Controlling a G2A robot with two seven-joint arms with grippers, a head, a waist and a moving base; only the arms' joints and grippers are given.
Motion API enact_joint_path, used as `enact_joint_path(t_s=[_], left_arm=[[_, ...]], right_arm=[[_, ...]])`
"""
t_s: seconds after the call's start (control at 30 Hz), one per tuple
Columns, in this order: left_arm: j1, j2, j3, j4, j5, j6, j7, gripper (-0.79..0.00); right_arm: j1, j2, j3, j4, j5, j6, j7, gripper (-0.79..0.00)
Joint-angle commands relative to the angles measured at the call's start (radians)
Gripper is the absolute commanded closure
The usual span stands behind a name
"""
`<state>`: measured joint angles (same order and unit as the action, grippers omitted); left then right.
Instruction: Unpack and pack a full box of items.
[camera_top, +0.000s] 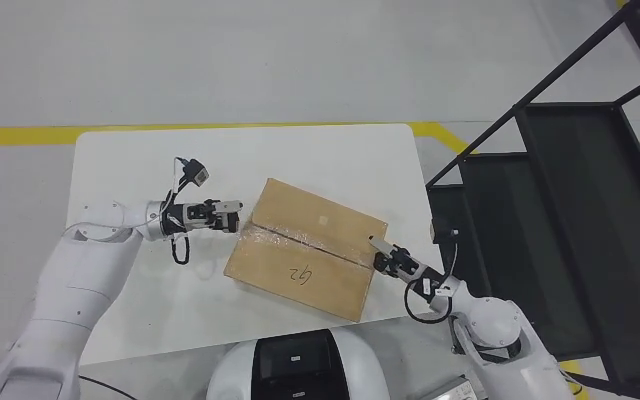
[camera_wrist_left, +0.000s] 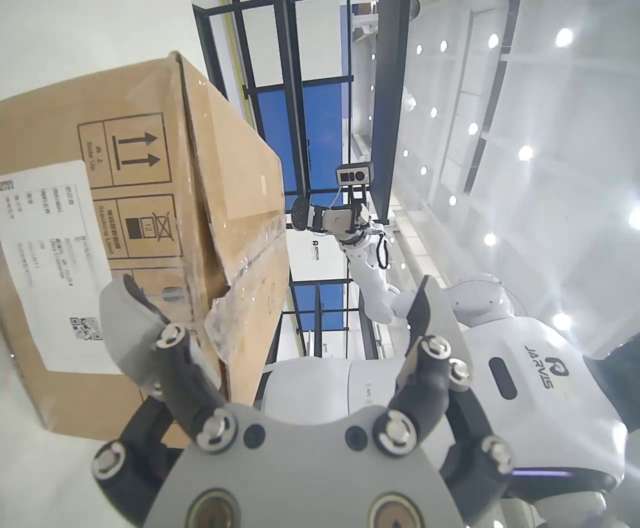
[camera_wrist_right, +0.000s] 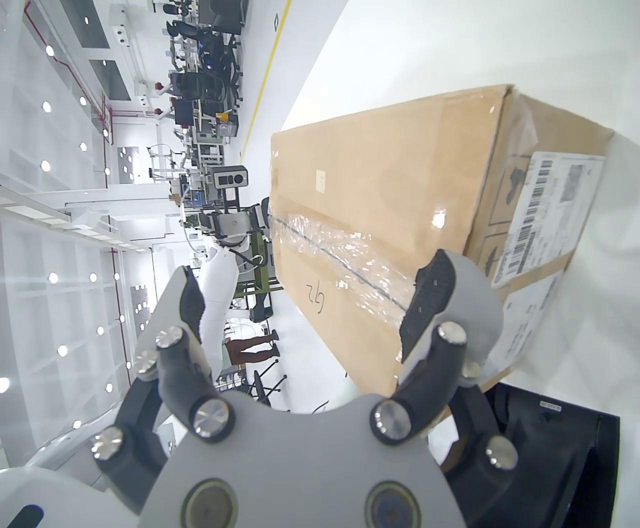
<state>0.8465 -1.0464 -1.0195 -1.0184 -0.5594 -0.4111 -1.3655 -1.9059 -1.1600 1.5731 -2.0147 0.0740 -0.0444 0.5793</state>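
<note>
Left gripper (camera_top: 236, 210) and right gripper (camera_top: 379, 246) face each other from opposite sides — both splayed wide.

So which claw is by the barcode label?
The right gripper, beside the barcode label; the left gripper is at the opposite end of the box.

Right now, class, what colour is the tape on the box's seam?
The tape is clear; right wrist view shows it best.
</note>
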Motion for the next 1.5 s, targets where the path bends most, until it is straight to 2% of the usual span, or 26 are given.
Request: enact_joint_path(t_s=[0.0, 0.17, 0.33, 0.5, 0.67, 0.8, 1.0, 1.47], left_arm=[[0.0, -0.002, 0.002, 0.001, -0.001, 0.0, 0.001, -0.785], [-0.004, -0.002, -0.013, 0.01, -0.01, -0.023, 0.014, -0.785], [0.03, 0.015, -0.087, -0.017, -0.023, -0.077, 0.079, -0.785], [0.127, 0.036, -0.204, -0.076, -0.116, -0.151, 0.179, -0.785], [0.244, 0.055, -0.314, -0.155, -0.218, -0.208, 0.217, -0.785], [0.317, 0.061, -0.37, -0.207, -0.284, -0.224, 0.233, -0.785], [0.367, 0.058, -0.397, -0.247, -0.317, -0.211, 0.292, -0.785], [0.367, 0.059, -0.402, -0.251, -0.302, -0.192, 0.3, -0.784]], right_arm=[[0.005, 0.001, -0.005, 0.001, 0.011, -0.004, 0.013, -0.785], [0.023, 0.002, 0.002, 0.022, 0.073, -0.043, 0.045, -0.785], [0.025, -0.006, 0.034, 0.069, 0.188, -0.15, -0.074, -0.785], [0.01, -0.014, 0.073, 0.116, 0.251, -0.228, -0.199, -0.785], [-0.035, -0.021, 0.108, 0.115, 0.291, -0.297, -0.298, -0.785], [-0.046, -0.026, 0.11, 0.104, 0.272, -0.288, -0.353, -0.785], [-0.021, -0.028, 0.11, 0.107, 0.282, -0.284, -0.343, -0.785], [-0.021, -0.028, 0.11, 0.107, 0.282, -0.284, -0.343, -0.784]])
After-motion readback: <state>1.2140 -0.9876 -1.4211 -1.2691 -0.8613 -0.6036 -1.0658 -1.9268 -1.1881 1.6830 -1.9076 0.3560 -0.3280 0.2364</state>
